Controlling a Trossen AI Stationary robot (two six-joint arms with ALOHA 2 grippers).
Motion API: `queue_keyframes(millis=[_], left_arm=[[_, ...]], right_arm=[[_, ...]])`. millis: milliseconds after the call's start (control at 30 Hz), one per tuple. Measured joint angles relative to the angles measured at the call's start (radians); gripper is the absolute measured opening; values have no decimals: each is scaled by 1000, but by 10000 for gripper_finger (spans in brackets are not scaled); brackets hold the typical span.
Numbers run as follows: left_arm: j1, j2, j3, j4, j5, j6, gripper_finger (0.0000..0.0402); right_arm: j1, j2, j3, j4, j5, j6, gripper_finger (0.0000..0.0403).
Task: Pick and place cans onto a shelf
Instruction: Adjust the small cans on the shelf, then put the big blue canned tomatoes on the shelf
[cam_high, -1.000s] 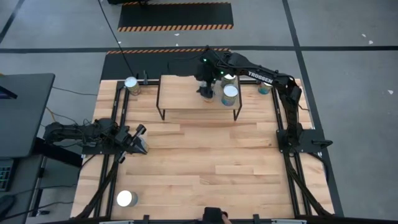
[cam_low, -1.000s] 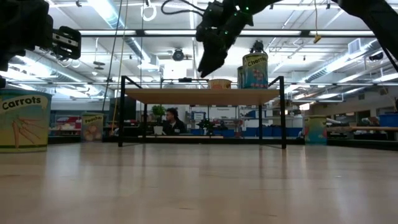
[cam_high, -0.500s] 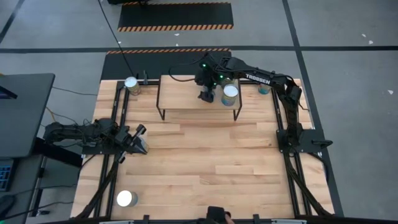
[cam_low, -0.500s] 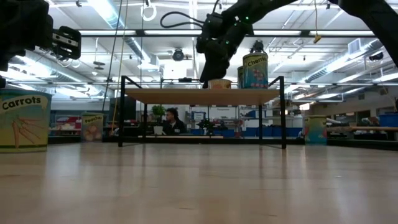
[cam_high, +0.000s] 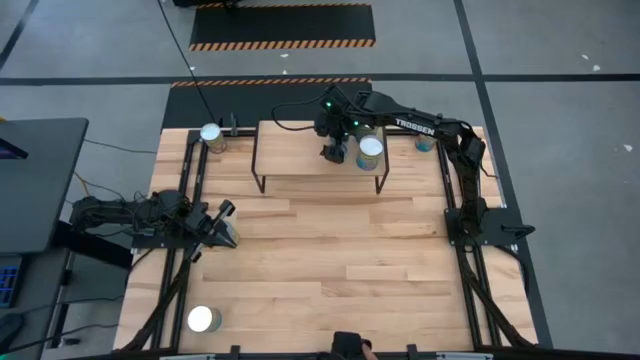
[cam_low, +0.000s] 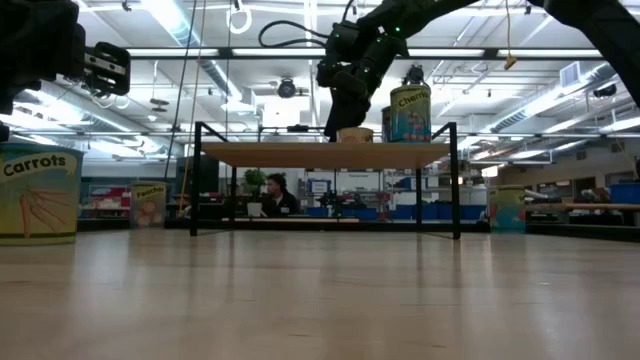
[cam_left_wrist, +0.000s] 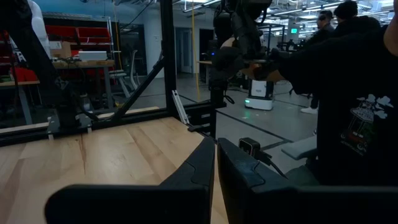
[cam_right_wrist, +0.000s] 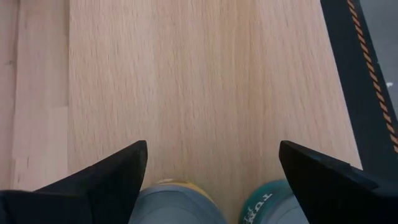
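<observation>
the right gripper hangs over the shelf, its jaws spread wide and pointing down at a small can with a dull grey top and yellow side that stands on the shelf board between them; whether the fingers touch it cannot be told. in the low view this short can sits on the shelf top just under the gripper, and a taller can with a green label stands near it on the same board. from above, that taller can shows a bright silver top close to the shelf's right end, just beside the gripper. another can with a teal side shows beside the small one in the right wrist view.

off the shelf, a silver-topped can stands at the table's far left corner, another at the near left corner, and one more beyond the shelf's right end. a carrots can shows large at the left of the low view.

the left gripper waits high at the table's left side, jaws closed together on nothing.

a person sits in the room behind.
</observation>
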Motion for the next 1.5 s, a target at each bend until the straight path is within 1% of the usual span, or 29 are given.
queue_keyframes(millis=[400,467,567,633,700,800,867,967,1167,1367,1500], left_arm=[[0,0,0,0,0,0,27],[0,0,0,0,0,0,27],[0,0,0,0,0,0,27],[0,0,0,0,0,0,27],[0,0,0,0,0,0,27],[0,0,0,0,0,0,27],[0,0,0,0,0,0,27],[0,0,0,0,0,0,27],[0,0,0,0,0,0,27],[0,0,0,0,0,0,27],[0,0,0,0,0,0,27]], right_arm=[[37,-2,1,-41,17,-10,373],[47,-2,25,-63,18,-20,373],[66,-2,90,-80,18,-23,373],[81,-2,157,-135,27,-23,373],[100,-4,227,-187,61,-23,373],[117,-4,337,-309,108,-17,373],[116,-7,403,-350,97,27,373],[93,-45,441,-389,102,94,372],[11,-174,407,-427,135,190,357],[-78,-369,298,-346,168,278,344],[-106,-504,147,-286,290,347,341]])
